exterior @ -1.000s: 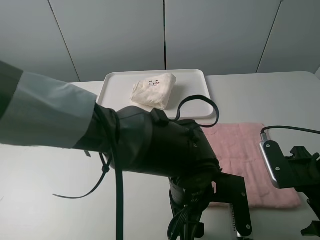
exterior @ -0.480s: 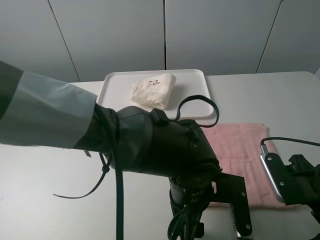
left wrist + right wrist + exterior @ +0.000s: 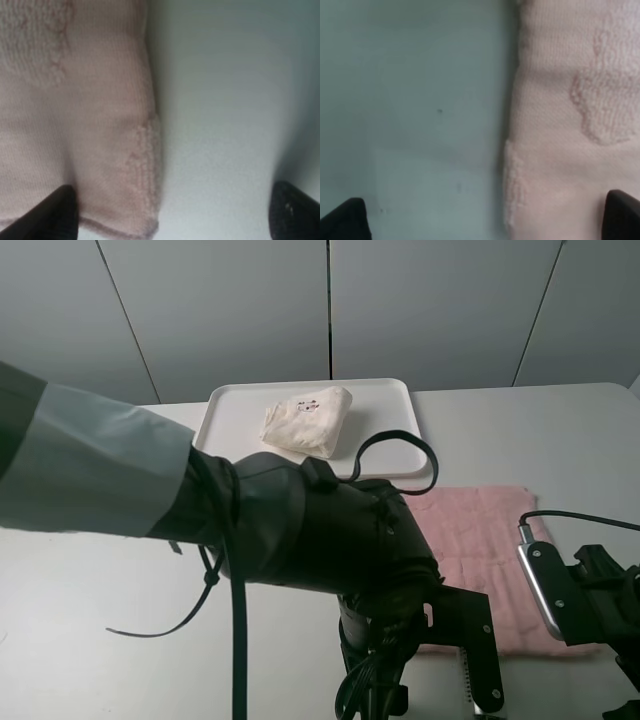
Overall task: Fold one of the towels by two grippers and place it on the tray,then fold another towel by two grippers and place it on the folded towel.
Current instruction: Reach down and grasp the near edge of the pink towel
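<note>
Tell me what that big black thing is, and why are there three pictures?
It is a robot with two black arms. The big dark shape is its left arm, very near a camera mounted up high; the right arm peeks in at the corner. The other two pictures come from little cameras on each wrist, looking down past the claws. On the white table sits a flat white plastic tray with a folded cream terry towel on it. Nearer lies a pale pink terry towel, spread flat. The left gripper and the right gripper are both open over the pink towel's edges, holding nothing.
</note>
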Robot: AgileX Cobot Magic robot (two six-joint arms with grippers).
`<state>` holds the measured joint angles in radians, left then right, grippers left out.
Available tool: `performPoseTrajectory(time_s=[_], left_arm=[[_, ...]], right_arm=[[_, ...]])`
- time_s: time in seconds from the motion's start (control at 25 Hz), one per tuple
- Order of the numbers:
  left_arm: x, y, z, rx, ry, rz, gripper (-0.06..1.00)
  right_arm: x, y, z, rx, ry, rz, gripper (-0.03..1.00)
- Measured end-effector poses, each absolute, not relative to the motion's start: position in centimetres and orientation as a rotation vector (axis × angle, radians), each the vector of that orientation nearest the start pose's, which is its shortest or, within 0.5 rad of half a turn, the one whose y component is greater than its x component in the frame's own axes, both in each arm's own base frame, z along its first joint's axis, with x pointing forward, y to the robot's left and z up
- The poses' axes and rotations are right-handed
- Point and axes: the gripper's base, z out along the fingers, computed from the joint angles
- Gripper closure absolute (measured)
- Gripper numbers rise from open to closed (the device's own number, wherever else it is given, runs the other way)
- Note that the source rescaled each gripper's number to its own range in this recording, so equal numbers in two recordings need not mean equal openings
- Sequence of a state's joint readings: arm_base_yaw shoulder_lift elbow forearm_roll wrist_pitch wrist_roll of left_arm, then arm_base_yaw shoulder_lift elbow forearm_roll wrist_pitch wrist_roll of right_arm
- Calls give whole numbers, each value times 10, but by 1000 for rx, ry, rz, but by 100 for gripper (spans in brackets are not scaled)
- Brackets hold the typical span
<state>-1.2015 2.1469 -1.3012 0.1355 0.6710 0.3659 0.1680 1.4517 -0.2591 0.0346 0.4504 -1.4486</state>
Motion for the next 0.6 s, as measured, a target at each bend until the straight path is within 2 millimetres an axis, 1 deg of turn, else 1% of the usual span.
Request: performPoseTrajectory(time_s=[0.12, 0.48, 0.52, 0.6], left_arm=[[150, -367, 93, -2447, -2221, -46, -4], [149, -366, 92, -2442, -2214, -52, -4], [149, -366, 91, -2441, -2213, -53, -4], [149, -366, 91, -2441, -2213, -53, -4]], right_arm=[[136, 25, 95, -2238, 2217, 44, -3], [140, 25, 91, -2221, 2215, 29, -3], [141, 25, 90, -2222, 2216, 30, -1], [142, 26, 90, -2222, 2220, 33, 7]])
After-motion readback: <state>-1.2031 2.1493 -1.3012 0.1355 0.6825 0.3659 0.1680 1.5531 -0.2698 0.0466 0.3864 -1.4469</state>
